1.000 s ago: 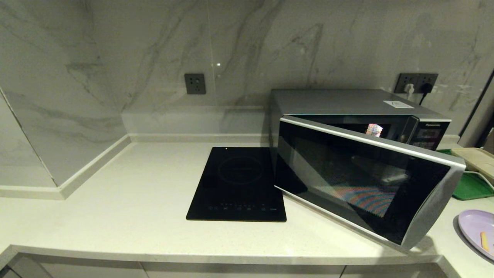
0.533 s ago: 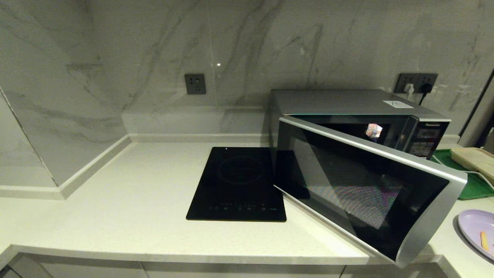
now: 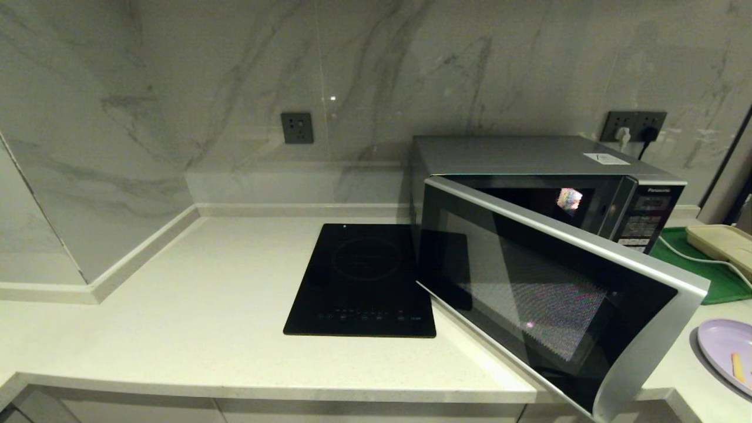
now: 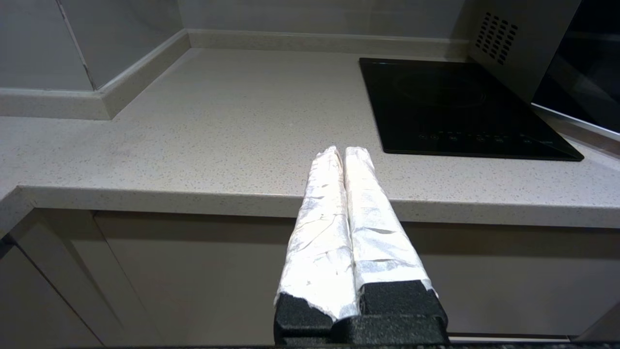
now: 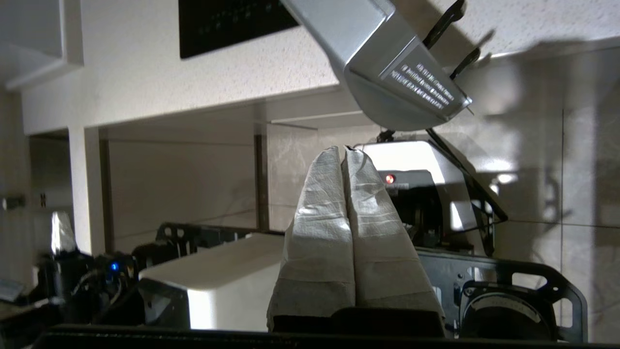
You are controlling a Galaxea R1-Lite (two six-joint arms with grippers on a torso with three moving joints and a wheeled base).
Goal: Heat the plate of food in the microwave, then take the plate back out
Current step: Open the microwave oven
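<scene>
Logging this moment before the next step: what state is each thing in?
microwave: door ajar, swung partway out.
plate of food: on the counter right of the microwave, not inside.
induction cooktop: bare, nothing on it.
left gripper: shut, empty, above counter height.
right gripper: shut, empty, beside the door's corner.

Open microwave (image 3: 546,176) door (image 3: 564,294) across counter (image 3: 176,329) edge, beside cooktop (image 3: 364,279).

The silver-grey microwave (image 3: 546,176) stands on the table with its dark glass door swung partly open. The pale-lavender plate of food (image 3: 725,352), holding an orange stick, lies just right of that door.
</scene>
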